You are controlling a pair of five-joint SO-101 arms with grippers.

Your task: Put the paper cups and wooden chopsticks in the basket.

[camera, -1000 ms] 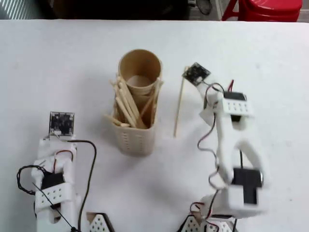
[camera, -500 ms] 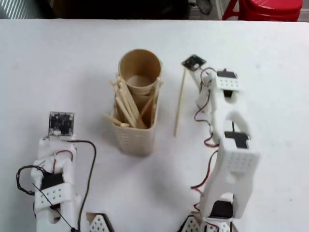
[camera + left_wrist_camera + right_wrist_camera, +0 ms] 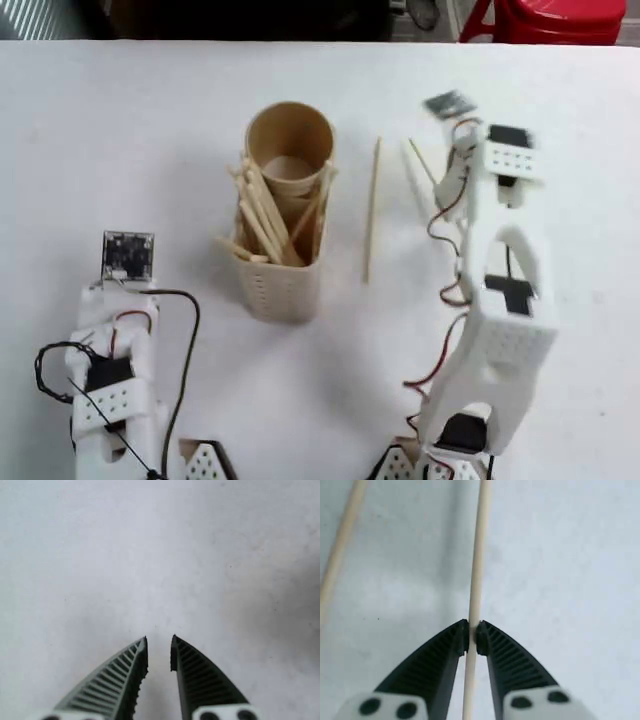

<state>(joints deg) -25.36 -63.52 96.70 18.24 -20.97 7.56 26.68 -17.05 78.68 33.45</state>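
Right gripper (image 3: 472, 632) clamped on a slim wooden chopstick (image 3: 479, 555), second chopstick (image 3: 371, 210) flat on smooth white table (image 3: 150, 120) just beside the perforated basket (image 3: 282, 292), which held paper cups (image 3: 290, 140) and sticks (image 3: 262, 222), left gripper (image 3: 159, 645) narrowly parted, empty, open tabletop around it.

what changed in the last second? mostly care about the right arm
The right arm stretched toward the far side of the table and swung rightward, away from the loose chopstick. Its claw is now shut on a second chopstick, which the earlier frames did not show. The loose chopstick turned slightly. Unmoved: the filled basket and the left arm.
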